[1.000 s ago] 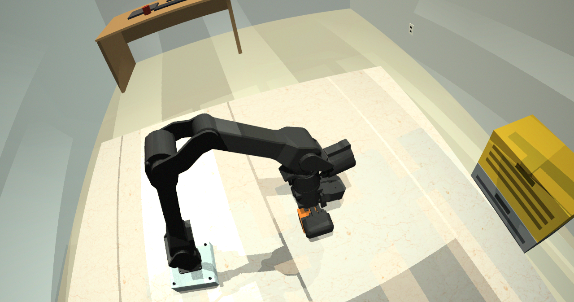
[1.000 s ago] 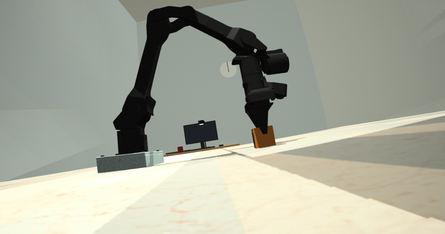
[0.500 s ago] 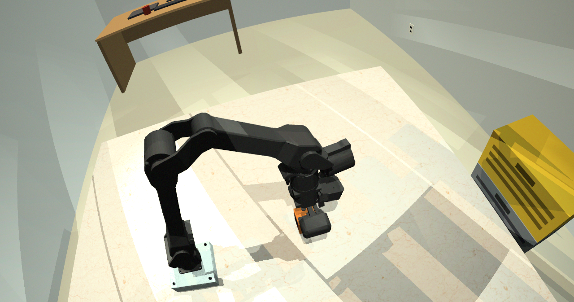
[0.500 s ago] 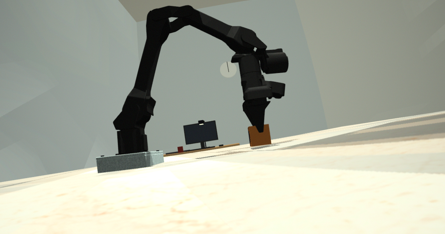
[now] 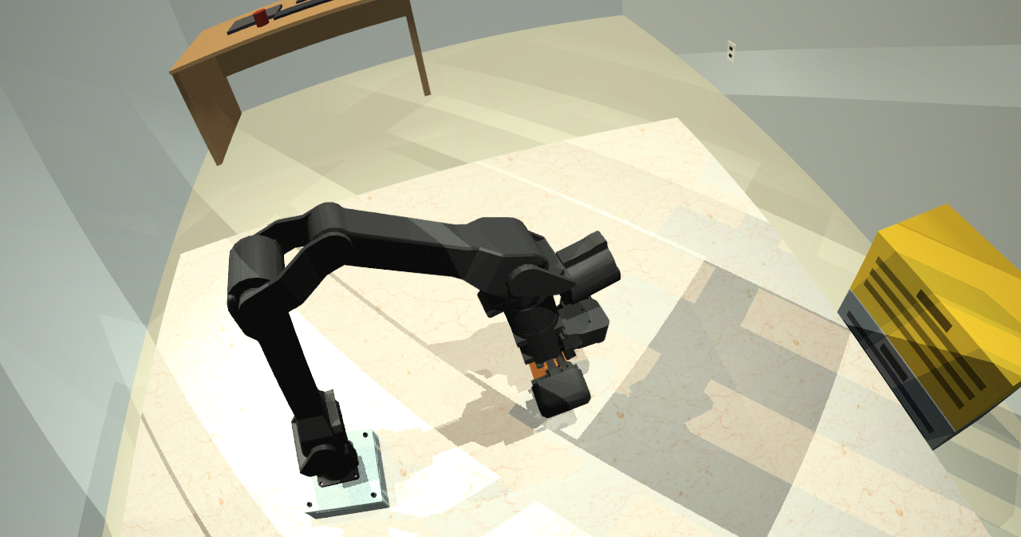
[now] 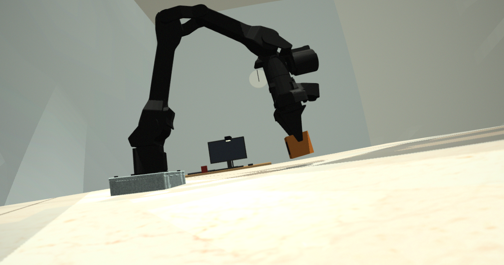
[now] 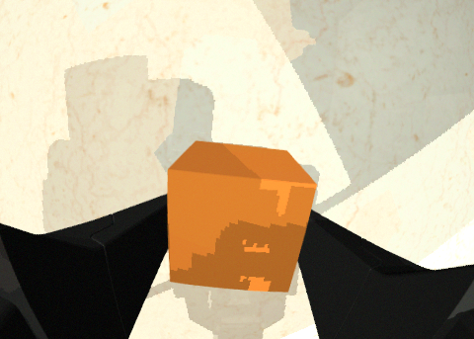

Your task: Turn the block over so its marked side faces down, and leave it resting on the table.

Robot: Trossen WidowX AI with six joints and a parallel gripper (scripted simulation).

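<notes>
Pincer: your pincer is pinching the orange block, one black finger pressed against each of its side faces.
Block: you see it at the centre of the wrist view; in the exterior view it hangs tilted, right of centre, clear of the pale worktop.
Marked side: you cannot tell which face it is.
Arm: it arches from its grey base at lower left.
</notes>
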